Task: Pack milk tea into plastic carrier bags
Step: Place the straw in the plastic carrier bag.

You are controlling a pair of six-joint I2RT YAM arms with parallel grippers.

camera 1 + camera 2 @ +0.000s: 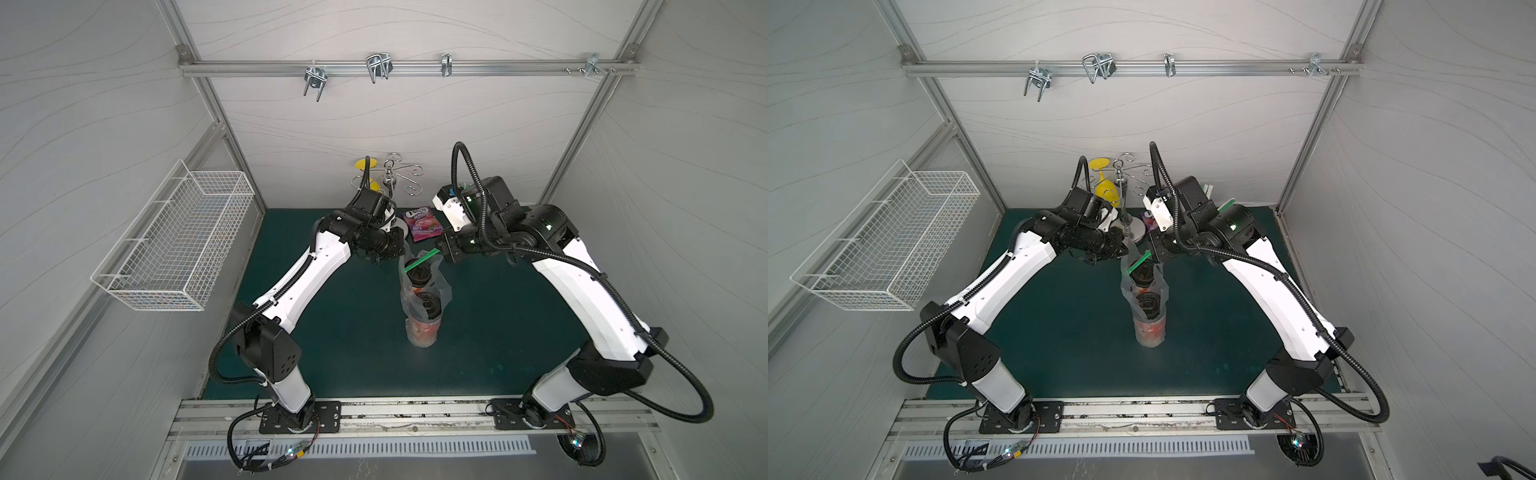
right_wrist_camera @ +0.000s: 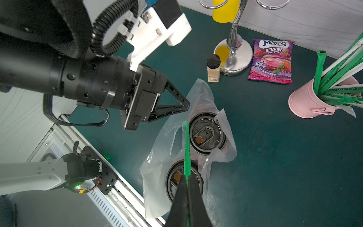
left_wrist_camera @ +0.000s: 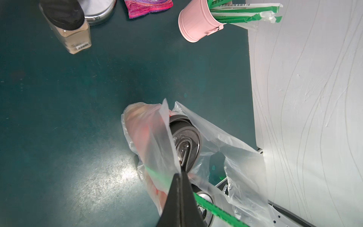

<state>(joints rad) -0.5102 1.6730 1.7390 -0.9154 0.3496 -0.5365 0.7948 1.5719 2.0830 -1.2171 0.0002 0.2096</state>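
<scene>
two arms stand on a metal rail (image 1: 374, 413) along the bottom of both top views, at the near edge of a dark green mat (image 1: 324, 332) walled by pale grey panels. a white wire basket (image 1: 174, 237) hangs on the wall at the left of the frame.

at the centre of the mat the clear bag (image 1: 442, 289) stands with both cups inside it. the near cup (image 1: 430, 309) is lower in the frame and the far cup (image 1: 419, 272) just above it, both upright with black lids up.

up and left of the far cup, the left gripper (image 1: 380, 259) has its jaws pressed together on the bag's upper edge, holding a flap of film up beside that lid. up and right, the right gripper (image 1: 439, 250) is clamped on a green straw (image 1: 420, 262) that slants down-left, its tip by the left rim of the far cup's lid.

beyond them a purple candy packet (image 1: 424, 224) lies on the mat and a chrome stand (image 1: 390, 183) rises at the back wall. a rail of metal hooks (image 1: 378, 68) crosses the top of the frame.
</scene>
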